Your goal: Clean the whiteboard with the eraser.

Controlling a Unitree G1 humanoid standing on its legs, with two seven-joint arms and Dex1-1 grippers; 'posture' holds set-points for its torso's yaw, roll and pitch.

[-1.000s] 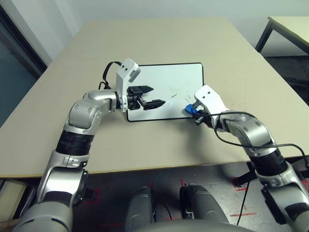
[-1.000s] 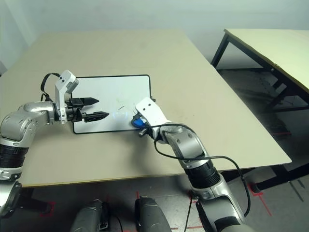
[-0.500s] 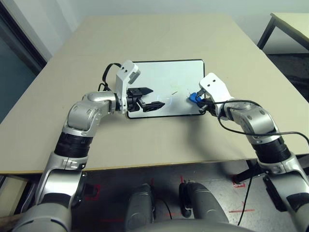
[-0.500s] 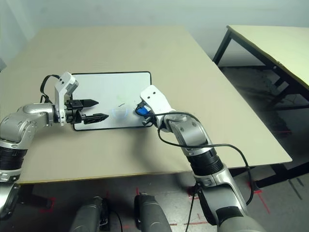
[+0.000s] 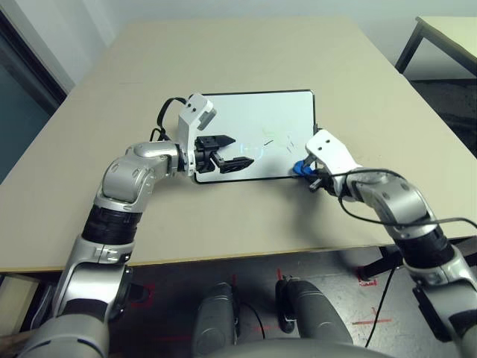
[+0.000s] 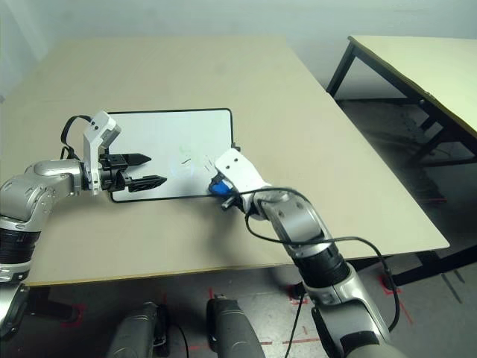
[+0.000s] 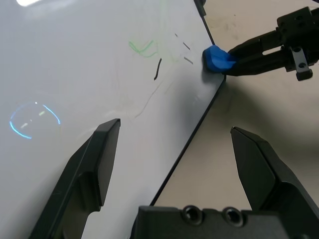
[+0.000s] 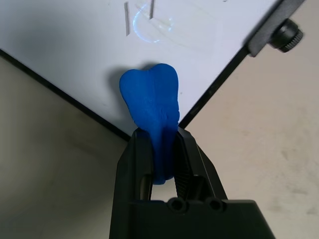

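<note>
The whiteboard [image 5: 253, 134] lies flat on the table [image 5: 246, 56]. The eraser [image 8: 151, 102], pinched tight in the right gripper [image 8: 162, 149], presses on the board's near right corner, just beside faint pen marks [image 7: 149, 55]. The left gripper [image 5: 237, 151] hovers with fingers spread over the board's near left edge, holding nothing.

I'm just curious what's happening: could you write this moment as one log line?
right fingers: shut on eraser | eraser at whiteboard near corner | left fingers: open over board edge | green and black marks remain
</note>
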